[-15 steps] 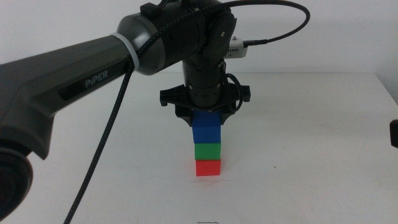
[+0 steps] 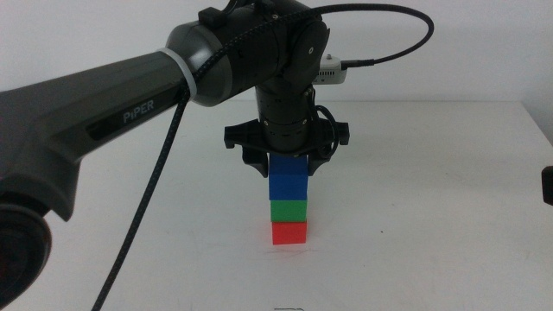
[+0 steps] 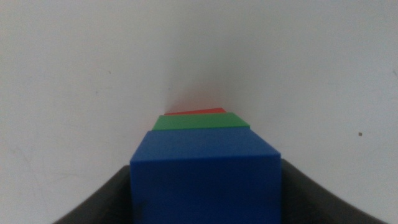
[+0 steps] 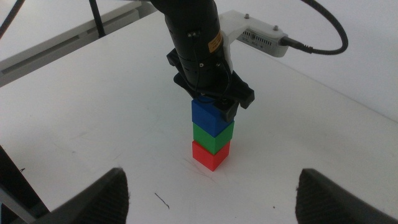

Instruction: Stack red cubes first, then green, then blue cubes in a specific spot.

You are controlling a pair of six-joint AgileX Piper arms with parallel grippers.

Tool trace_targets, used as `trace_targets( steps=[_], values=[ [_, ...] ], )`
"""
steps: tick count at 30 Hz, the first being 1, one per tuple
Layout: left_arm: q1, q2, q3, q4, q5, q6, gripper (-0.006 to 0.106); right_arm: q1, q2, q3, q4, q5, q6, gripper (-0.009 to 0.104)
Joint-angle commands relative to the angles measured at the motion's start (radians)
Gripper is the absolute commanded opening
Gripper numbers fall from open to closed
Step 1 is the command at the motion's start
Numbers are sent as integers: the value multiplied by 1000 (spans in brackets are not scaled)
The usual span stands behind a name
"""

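A red cube (image 2: 289, 233) stands on the white table with a green cube (image 2: 289, 210) on it and a blue cube (image 2: 289, 179) on top, a straight stack of three. My left gripper (image 2: 289, 164) comes down from above and its jaws are opening at the blue cube's upper sides. In the left wrist view the blue cube (image 3: 205, 180) fills the space between the jaws, with green (image 3: 202, 121) and red (image 3: 199, 111) edges below it. The right wrist view shows the stack (image 4: 212, 135) from a distance. My right gripper (image 4: 212, 186) is open and empty, waiting at the right.
The left arm (image 2: 104, 112) and its black cable (image 2: 155, 181) cross the left half of the table. The right gripper's tip shows at the right edge (image 2: 547, 186). A faint dark scratch (image 4: 161, 199) lies on the table near the stack.
The left arm has shifted very slightly; the stack of three cubes stands where it stood.
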Motion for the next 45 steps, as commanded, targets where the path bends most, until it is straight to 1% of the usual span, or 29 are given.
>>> trace_targets(
  steps=[1, 5, 9, 13, 15, 19, 23, 25, 27, 28, 33, 35, 37, 42, 45],
  values=[
    [-3, -54, -34, 2, -25, 8, 71, -5, 0, -25, 9, -68, -12, 80],
    [-3, -64, -34, 1, -25, 18, 74, -5, 0, -25, 9, -68, -12, 80],
    [-3, -101, -34, -2, -13, 45, 75, -5, 0, -25, 9, -68, -12, 80],
    [-3, -190, -34, -5, 23, 144, 75, -5, 0, -25, 9, -68, -12, 80],
    [-3, -248, -34, 9, 50, 201, 75, -5, 0, -25, 9, -68, -12, 80],
    [-3, -352, -34, 12, 61, 219, 75, -5, 0, -25, 9, -68, -12, 80],
    [-3, -427, -34, 63, 83, 229, 75, -5, 0, -25, 9, -68, -12, 80],
    [-3, -462, -31, 77, 110, 318, 75, -5, 0, -25, 9, -68, -12, 80],
    [-3, -508, -25, 74, 110, 474, 75, -5, 0, -25, 9, -68, -12, 80],
    [-3, -526, -25, 67, 110, 523, 75, -5, 0, -25, 9, -68, -12, 80],
    [1, -641, 22, 124, 99, 543, 75, -5, 0, -25, 9, -68, -12, 80],
    [33, -702, 76, 117, 60, 543, 75, -5, 0, -25, 9, -68, -12, 80],
    [87, -782, 157, 76, -5, 553, 75, -5, 0, -25, 9, -68, -12, 80],
    [272, -980, 371, -37, -207, 700, 75, -5, 0, -25, 9, -68, -12, 80],
    [346, -1075, 462, -54, -290, 723, 75, -5, 0, -25, 9, -68, -12, 80]
  ],
)
